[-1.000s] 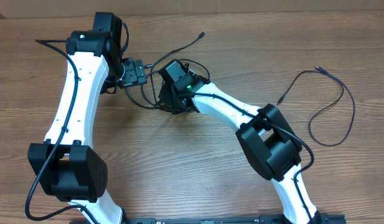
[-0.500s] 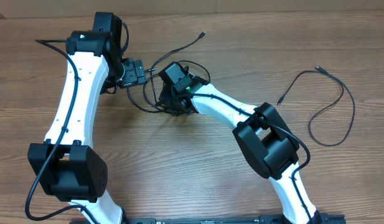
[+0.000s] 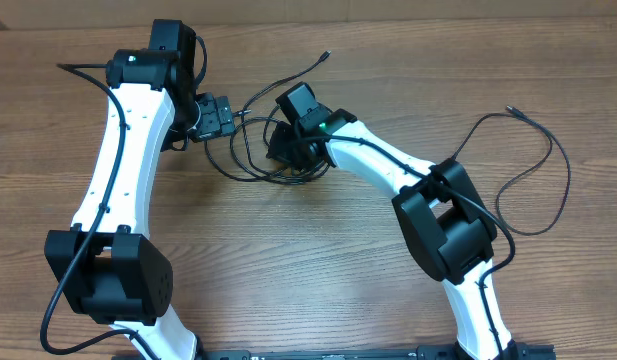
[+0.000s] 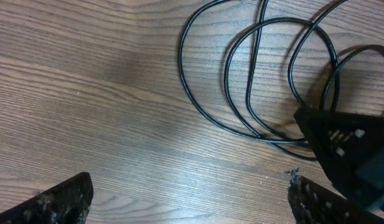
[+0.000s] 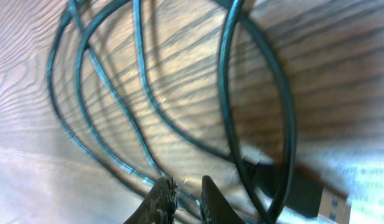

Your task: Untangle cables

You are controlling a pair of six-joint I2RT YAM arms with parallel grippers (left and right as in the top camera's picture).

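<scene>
The tabletop (image 3: 318, 260) has lots of bare wood at 6 o'clock, between the two arms. There is more at 9 o'clock, past the left arm (image 3: 118, 170). Its far edge runs along 12 o'clock, and one loose cable end (image 3: 326, 55) pokes up near that edge.

There are two arms and two sets of jaws. There is one tangle (image 3: 246, 172) up near 11 o'clock. One lone cable (image 3: 567, 175) lies by itself at 3 o'clock, well apart from the tangle. I cannot count how many cables make up the tangle. One plug (image 5: 297, 186) shows in the right wrist view.

The left jaws sit at the tangle's 9 o'clock side. Their fingers (image 4: 61, 199) are spread wide and hold nothing. The loops (image 4: 254, 81) lie on the wood ahead of them. The right jaws are at the tangle's 3 o'clock side, right over the cables. Their fingertips (image 5: 163, 196) are pulled nearly together with a thin gap. I cannot tell if a cable is pinched there.

Since half a second ago, the right arm (image 3: 388, 170) has swung a little toward 3 o'clock. Its jaws barely moved, and the loops look wider. The left arm and the lone cable have not moved.
</scene>
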